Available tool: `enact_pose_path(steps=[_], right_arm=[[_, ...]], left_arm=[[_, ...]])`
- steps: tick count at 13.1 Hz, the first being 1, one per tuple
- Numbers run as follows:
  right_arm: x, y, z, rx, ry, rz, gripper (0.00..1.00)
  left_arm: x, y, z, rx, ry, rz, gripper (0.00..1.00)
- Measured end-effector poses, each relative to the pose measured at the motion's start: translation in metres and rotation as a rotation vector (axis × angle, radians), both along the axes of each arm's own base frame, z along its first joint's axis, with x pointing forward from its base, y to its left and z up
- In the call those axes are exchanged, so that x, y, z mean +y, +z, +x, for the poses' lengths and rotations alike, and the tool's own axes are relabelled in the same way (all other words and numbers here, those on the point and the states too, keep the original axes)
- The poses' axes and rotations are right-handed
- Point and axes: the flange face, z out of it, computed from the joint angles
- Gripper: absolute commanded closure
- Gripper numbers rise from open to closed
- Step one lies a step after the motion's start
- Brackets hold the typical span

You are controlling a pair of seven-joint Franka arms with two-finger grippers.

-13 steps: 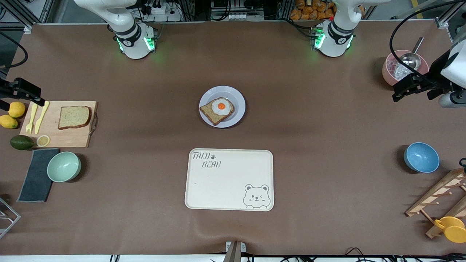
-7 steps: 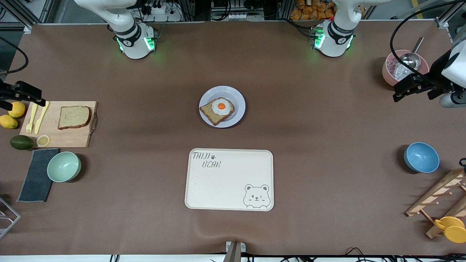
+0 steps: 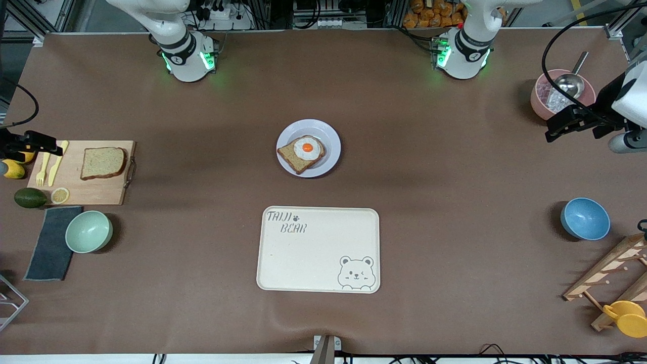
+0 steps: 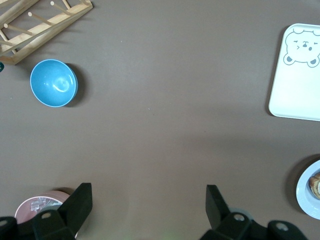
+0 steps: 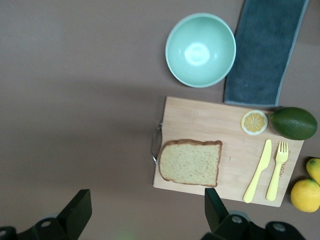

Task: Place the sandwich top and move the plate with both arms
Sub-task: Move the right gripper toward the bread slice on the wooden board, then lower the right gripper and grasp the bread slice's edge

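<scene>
The sandwich top (image 3: 103,163), a plain tan bread slice, lies on a wooden cutting board (image 3: 86,189) at the right arm's end of the table. My right gripper (image 3: 48,144) hangs open and empty over the board's fork-and-knife end. In the right wrist view the sandwich top (image 5: 191,162) lies just past the spread right gripper (image 5: 146,196). The pale plate (image 3: 331,136) stands mid-table and carries toast with a fried egg (image 3: 302,151). My left gripper (image 3: 556,129) hovers open and empty beside the pink bowl, and the left gripper (image 4: 148,192) has only bare table under it.
A cream bear-print tray (image 3: 318,250) lies nearer the front camera than the plate. A mint bowl (image 3: 89,231), a grey cloth (image 3: 50,242), an avocado (image 3: 29,197) and lemons surround the board. A pink bowl with a ladle (image 3: 551,96), a blue bowl (image 3: 585,218) and a wooden rack (image 3: 611,273) stand at the left arm's end.
My right gripper has slid from above the lemons toward the board's fork-and-knife end. The left gripper has barely shifted. Both stay open.
</scene>
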Motion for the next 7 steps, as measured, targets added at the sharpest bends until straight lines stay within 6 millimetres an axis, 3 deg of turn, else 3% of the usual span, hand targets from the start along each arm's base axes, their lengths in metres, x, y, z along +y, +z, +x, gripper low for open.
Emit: enact_pose_path(steps=[4,7], right_arm=[[-0.048,-0.05,-0.005,0.03,0.028,0.025,0.01],[-0.092,-0.104,-0.011,0.058,0.023,0.045,0.01]], left_arm=[[0.001,-0.003,0.001,0.006,0.002,0.0,0.0],[0.001,-0.003,0.001,0.007,0.002,0.001,0.0]])
